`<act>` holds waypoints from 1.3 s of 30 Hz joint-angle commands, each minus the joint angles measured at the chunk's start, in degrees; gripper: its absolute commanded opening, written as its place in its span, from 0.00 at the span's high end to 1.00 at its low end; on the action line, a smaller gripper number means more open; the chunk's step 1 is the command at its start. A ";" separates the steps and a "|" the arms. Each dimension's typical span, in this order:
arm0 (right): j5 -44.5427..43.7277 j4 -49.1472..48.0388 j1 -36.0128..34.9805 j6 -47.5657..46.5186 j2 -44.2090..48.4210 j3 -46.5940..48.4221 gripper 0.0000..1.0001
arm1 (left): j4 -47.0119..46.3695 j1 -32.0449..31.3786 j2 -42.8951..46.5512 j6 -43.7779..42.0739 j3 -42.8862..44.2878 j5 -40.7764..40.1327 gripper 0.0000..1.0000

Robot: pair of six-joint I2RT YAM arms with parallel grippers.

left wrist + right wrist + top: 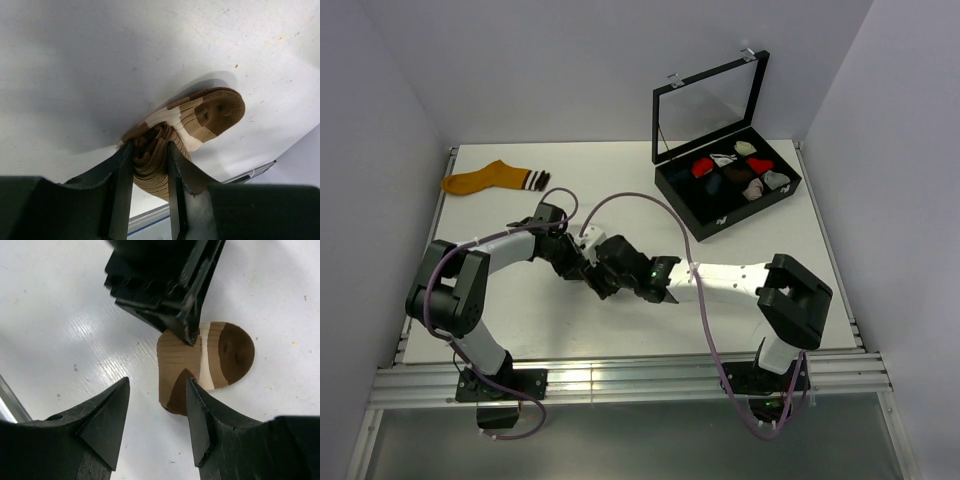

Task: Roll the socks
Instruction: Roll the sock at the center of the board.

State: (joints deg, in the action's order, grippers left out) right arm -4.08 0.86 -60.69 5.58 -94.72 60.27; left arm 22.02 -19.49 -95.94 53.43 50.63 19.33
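You see the brown sock (200, 117), cream-striped, part-rolled mid-table (600, 180), its bunched end pinched in the L gripper (150, 150). R gripper (157, 385) hangs over it, jaws apart. Mustard sock (485, 179) lies flat, far-left corner.

The brown sock (200, 115), banded with cream, is partly rolled. Its folded layers are bunched and pinched in the left gripper (149, 150), and its rounded free end lies flat toward two o'clock in the left wrist view. It sits apparently near the table's middle. The mustard sock (480, 180) lies flat and unrolled at the table's ten o'clock, its dark white-striped cuff pointing toward three o'clock.
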 commanded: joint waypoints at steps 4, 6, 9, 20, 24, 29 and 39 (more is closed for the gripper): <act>-10.86 -2.97 -3.12 -2.86 -0.38 -1.56 0.44 | 3.29 0.33 -3.29 -2.63 -0.54 -4.92 0.99; -11.83 -2.62 -3.21 -2.51 -1.87 -0.86 0.44 | 3.47 0.33 -3.20 -2.72 -0.36 -5.01 0.99; -12.27 -1.83 -3.21 -2.86 -4.33 0.46 0.44 | 3.64 0.33 -3.37 -2.89 0.08 -5.01 0.99; -11.31 -3.05 -3.12 -1.37 -8.73 -0.15 0.43 | 3.64 0.24 -3.46 -3.33 0.61 -4.30 0.99; -9.82 -3.76 -3.12 -1.89 -10.40 0.72 0.43 | 3.29 0.24 -3.55 -3.77 0.61 -3.60 0.99; -8.93 -5.17 -3.03 -2.86 -14.00 1.69 0.43 | 3.20 0.33 -3.55 -4.21 0.78 -3.25 0.99; 5.20 -2.45 2.50 1.44 -11.29 -0.76 0.89 | 0.30 -0.99 -4.43 -9.04 5.07 -1.58 0.98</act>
State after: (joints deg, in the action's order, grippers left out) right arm -7.07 -3.05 -60.16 4.08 -107.72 60.40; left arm 23.44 -19.14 -97.89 48.53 53.43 20.73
